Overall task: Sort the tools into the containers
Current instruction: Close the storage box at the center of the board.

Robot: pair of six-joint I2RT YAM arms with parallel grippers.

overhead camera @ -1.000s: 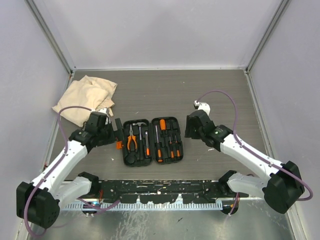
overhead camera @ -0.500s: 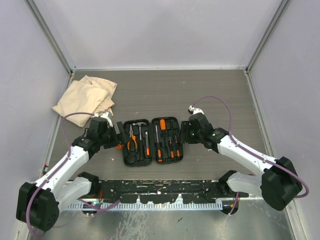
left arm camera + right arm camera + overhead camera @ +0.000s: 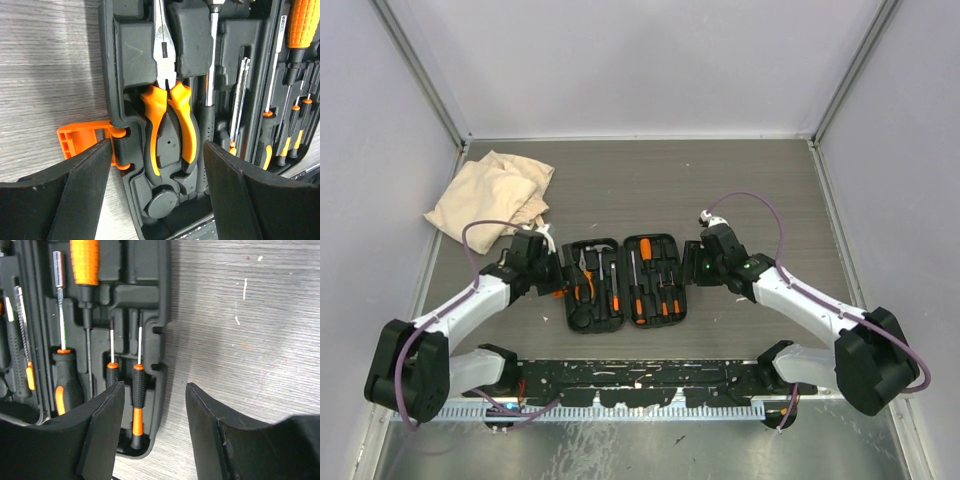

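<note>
Top view: a black case (image 3: pixel 590 318) lies open on the grey surface (image 3: pixel 740 180). The tools sit nested in its two halves, with pliers (image 3: pixel 584 284) in the left half and screwdrivers (image 3: pixel 642 290) in the right. The left arm (image 3: pixel 470 310) reaches to the case's left edge and the right arm (image 3: pixel 800 305) to its right edge. A beige cloth (image 3: pixel 490 195) lies well behind and left of the case.

Left wrist: the left fingers (image 3: pixel 82 195) stand apart and hold nothing. The pliers lie in their slot between them. An orange latch (image 3: pixel 80 142) juts from the case's left edge, just beside one finger.

Right wrist: the right fingers (image 3: pixel 102 435) are apart and empty, straddling the case's right rim. A small screwdriver (image 3: pixel 136 400) lies in its slot between them.
</note>
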